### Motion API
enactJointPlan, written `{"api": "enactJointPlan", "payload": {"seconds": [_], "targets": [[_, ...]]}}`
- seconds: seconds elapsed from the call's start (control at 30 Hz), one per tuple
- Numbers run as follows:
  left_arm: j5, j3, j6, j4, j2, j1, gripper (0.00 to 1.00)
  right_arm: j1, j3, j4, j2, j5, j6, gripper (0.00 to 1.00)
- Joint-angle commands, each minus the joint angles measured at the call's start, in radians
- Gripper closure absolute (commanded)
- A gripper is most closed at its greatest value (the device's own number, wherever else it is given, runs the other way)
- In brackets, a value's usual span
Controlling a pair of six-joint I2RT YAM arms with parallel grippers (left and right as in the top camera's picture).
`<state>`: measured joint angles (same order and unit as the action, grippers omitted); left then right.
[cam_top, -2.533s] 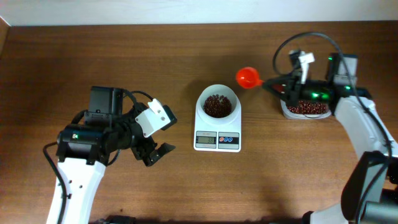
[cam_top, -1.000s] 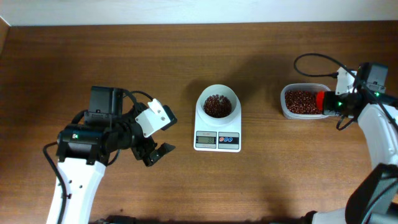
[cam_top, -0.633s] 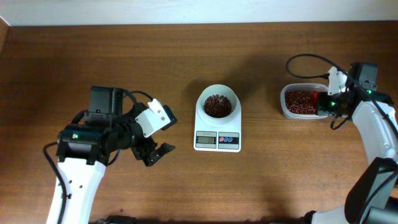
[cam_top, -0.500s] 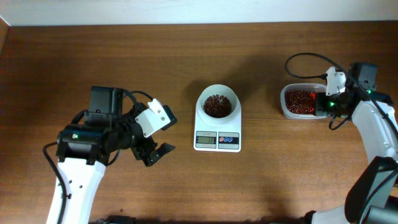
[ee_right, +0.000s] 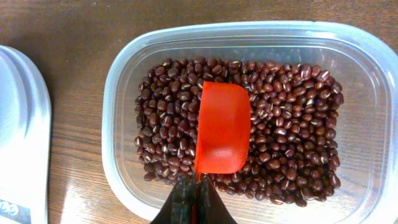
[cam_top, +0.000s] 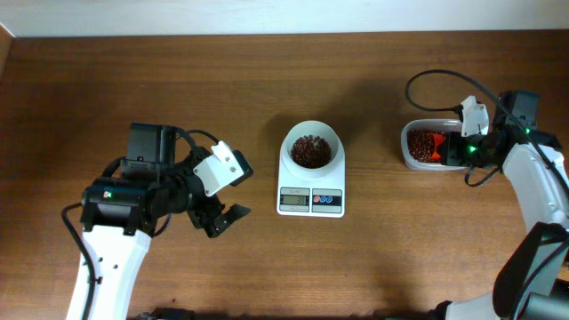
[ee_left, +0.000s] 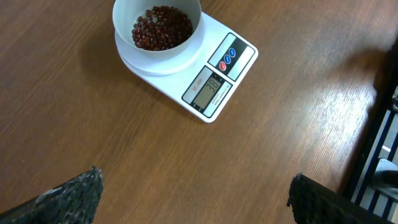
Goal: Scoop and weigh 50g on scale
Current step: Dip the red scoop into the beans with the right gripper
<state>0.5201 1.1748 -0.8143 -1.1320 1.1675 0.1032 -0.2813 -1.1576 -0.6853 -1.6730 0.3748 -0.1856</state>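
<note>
Your right gripper [ee_right: 194, 194] is clenched on the scoop [ee_right: 222, 127], lying among beans [ee_right: 292, 124] in the tub [cam_top: 404, 151] at the overhead view's right; your left gripper [cam_top: 224, 219], lower left, gapes released.

The scale [cam_top: 310, 201] sits in the middle of the table [cam_top: 267, 80], with a bowl [cam_top: 290, 144] on top and beans [cam_top: 310, 150] in the bowl. Right of the scale, not touching it, is a tub [ee_right: 118, 93] with more beans in it, and a scoop [ee_right: 222, 127] sits in the tub on those beans.
</note>
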Motion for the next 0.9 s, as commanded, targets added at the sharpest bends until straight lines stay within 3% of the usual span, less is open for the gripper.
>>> {"api": "enactJointPlan", "payload": {"seconds": [0.0, 0.23, 0.87], "targets": [[0.003, 0.019, 0.005, 0.002, 0.002, -0.005, 0.01, -0.027, 0.003, -0.008, -0.011, 0.060, 0.037, 0.96], [0.003, 0.019, 0.005, 0.002, 0.002, -0.005, 0.01, -0.118, 0.003, -0.016, -0.011, 0.250, 0.037, 0.96], [0.003, 0.019, 0.005, 0.002, 0.002, -0.005, 0.01, -0.250, 0.003, -0.068, -0.011, 0.432, 0.075, 0.96]]}}
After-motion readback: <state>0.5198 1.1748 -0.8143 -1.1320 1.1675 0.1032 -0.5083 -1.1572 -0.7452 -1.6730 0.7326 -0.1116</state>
